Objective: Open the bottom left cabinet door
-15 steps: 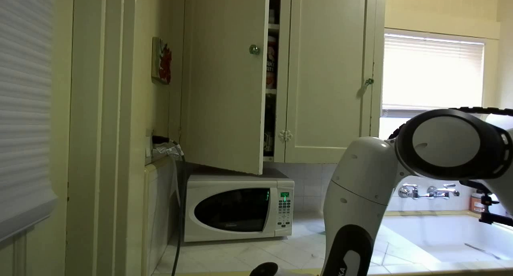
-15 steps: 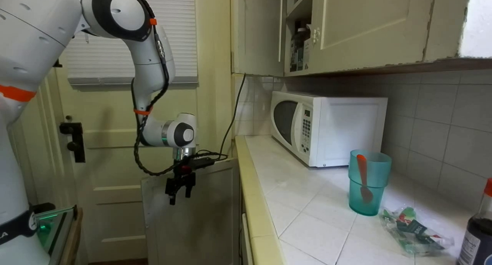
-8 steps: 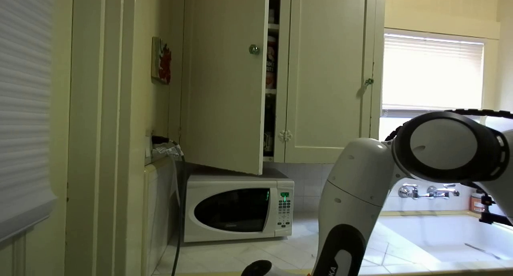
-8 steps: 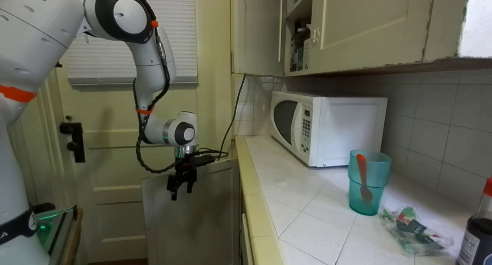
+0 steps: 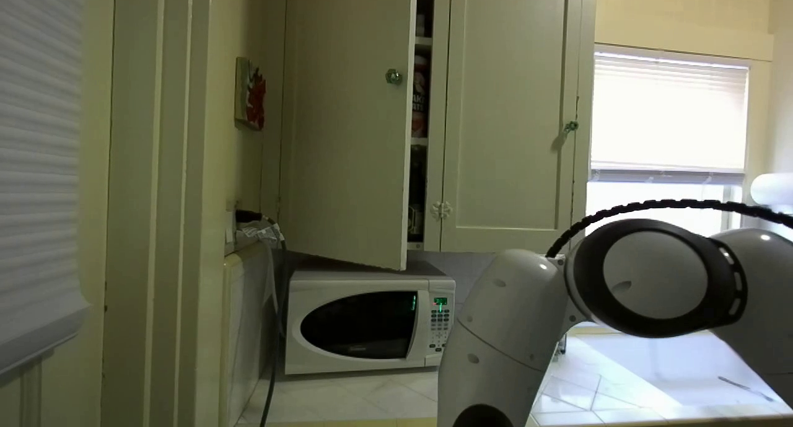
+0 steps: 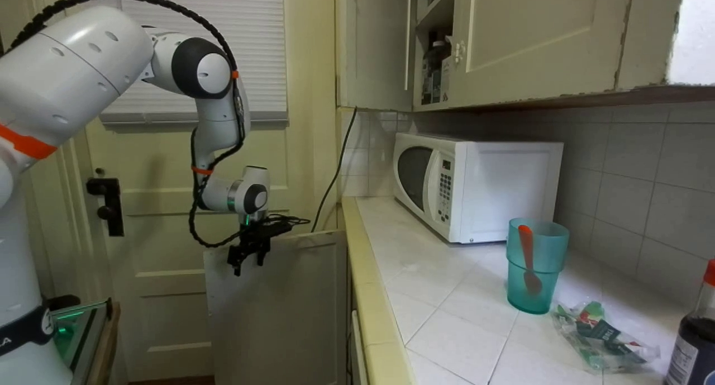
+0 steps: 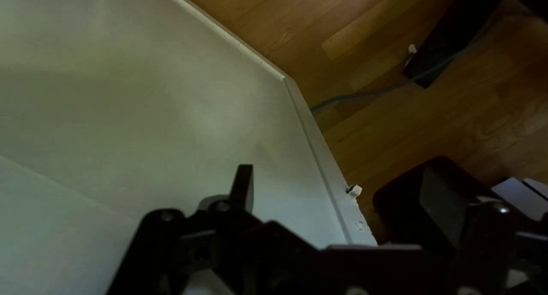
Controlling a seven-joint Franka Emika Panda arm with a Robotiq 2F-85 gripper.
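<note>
The lower cabinet door [image 6: 285,318] stands swung out from the counter front in an exterior view. It also fills the left of the wrist view as a pale panel [image 7: 141,115]. A small white catch [image 7: 354,191] sits on the door's edge in the wrist view. My gripper [image 6: 249,266] is by the top outer corner of the door, fingers pointing down. In the wrist view the gripper [image 7: 338,171] has its fingers wide apart with nothing held between them. One finger is over the panel side and the other is past the door edge. Touching cannot be told.
A counter [image 6: 447,318] holds a microwave [image 6: 480,189], a teal cup [image 6: 536,273], a plastic bag [image 6: 606,337] and a bottle [image 6: 692,334]. An upper cabinet door [image 5: 347,136] hangs ajar. A wall cord [image 6: 335,178] runs near the gripper. Wooden floor [image 7: 364,38] lies below.
My gripper has moved up and left in an exterior view, toward the door's outer edge. The arm's elbow has lowered. The cabinet door looks about the same.
</note>
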